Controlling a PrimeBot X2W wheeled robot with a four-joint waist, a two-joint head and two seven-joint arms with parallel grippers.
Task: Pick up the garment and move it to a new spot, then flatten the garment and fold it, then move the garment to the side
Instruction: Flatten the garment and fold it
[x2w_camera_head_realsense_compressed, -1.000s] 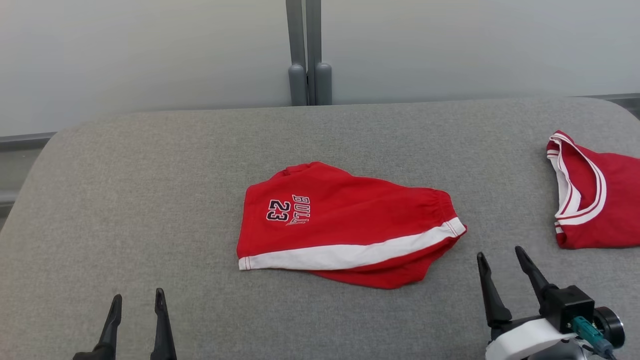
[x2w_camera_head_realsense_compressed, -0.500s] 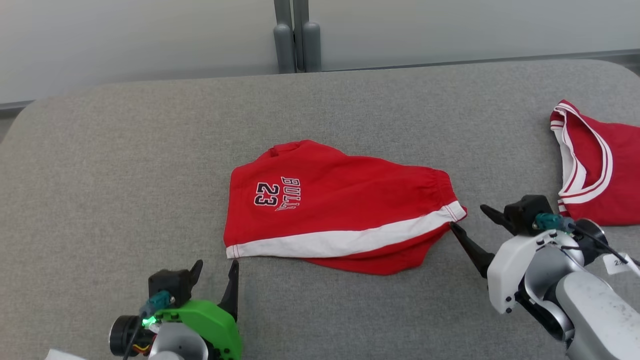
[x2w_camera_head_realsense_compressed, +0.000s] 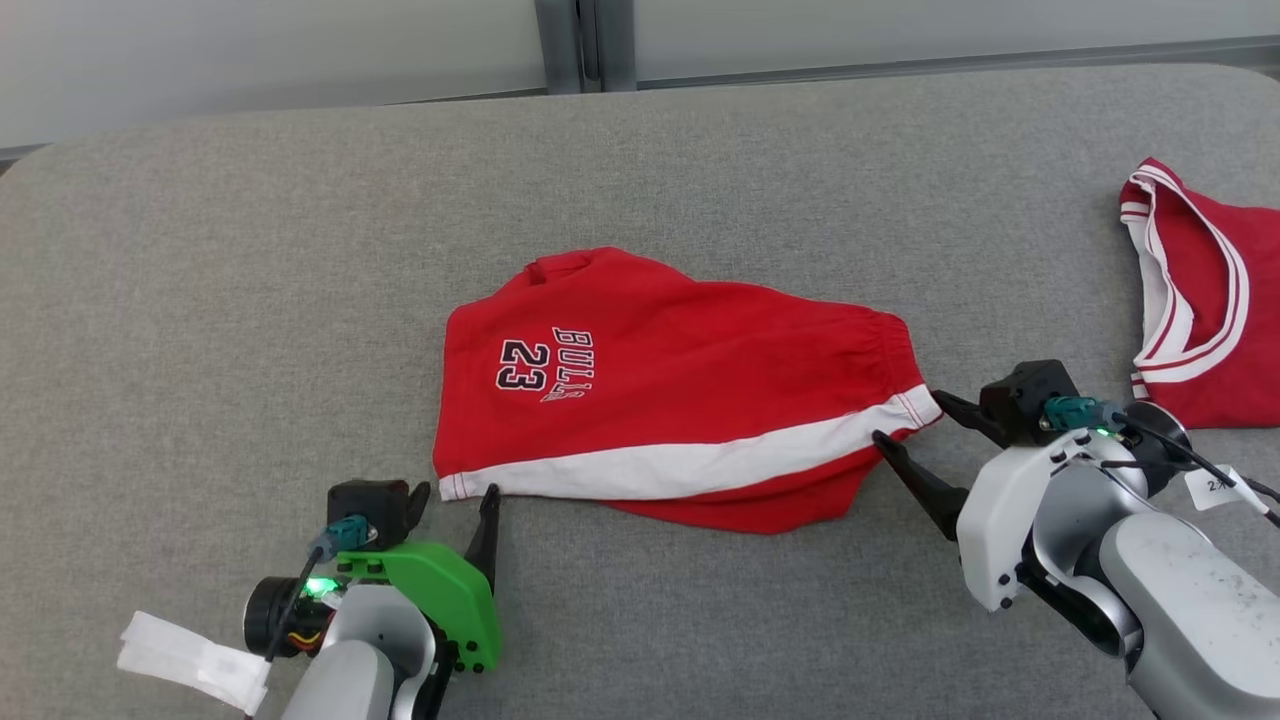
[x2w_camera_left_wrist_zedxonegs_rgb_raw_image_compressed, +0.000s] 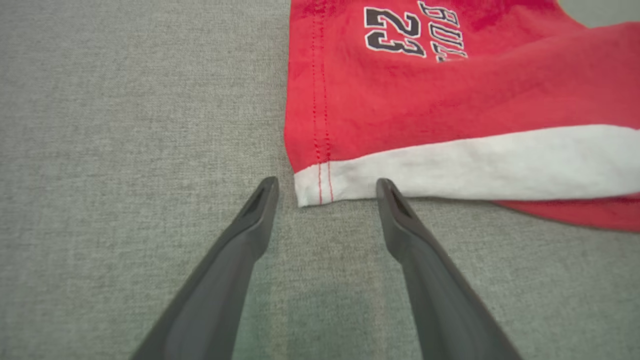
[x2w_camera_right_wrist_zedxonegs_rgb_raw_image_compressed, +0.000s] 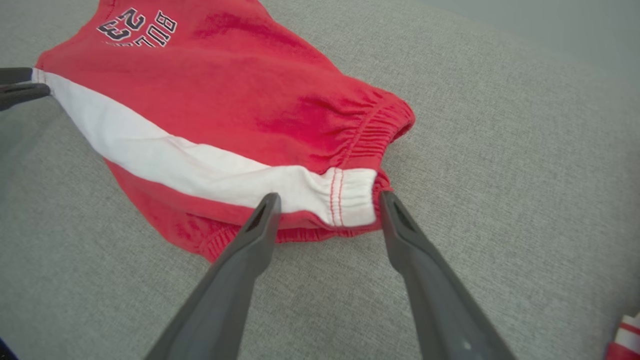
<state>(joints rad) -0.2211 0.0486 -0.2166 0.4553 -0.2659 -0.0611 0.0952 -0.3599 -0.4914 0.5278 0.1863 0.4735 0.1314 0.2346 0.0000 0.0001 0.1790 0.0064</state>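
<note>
Near the middle of a grey felt-covered tabletop (x2w_camera_head_realsense_compressed: 250, 250): red cotton basketball shorts with a white side stripe and a "Bulls 23" print (x2w_camera_head_realsense_compressed: 680, 400), lying doubled over and fairly flat, with a second red layer peeking out below the stripe.

At the hem end of the shorts' stripe: left gripper with green housing (x2w_camera_head_realsense_compressed: 455, 492), two dark fingers spread apart, straddling that corner, nothing clamped. Touching the cloth or just short of it; cannot tell which.

At the gathered waistband end of the shorts' stripe: right gripper with white housing (x2w_camera_head_realsense_compressed: 910, 417), likewise spread wide, one finger to each side of the waistband corner, gripping nothing.

Well apart from the shorts, on the robot's right: a second red garment with white-trimmed edging (x2w_camera_head_realsense_compressed: 1210, 320), lying alone.

Judged step: taking hold for the pick-up. Best done by sliding a finger beneath every layer at each corner, closing both pairs together, then lifting evenly, keeping the stripe edge taut and the under-layer from slipping free.
</note>
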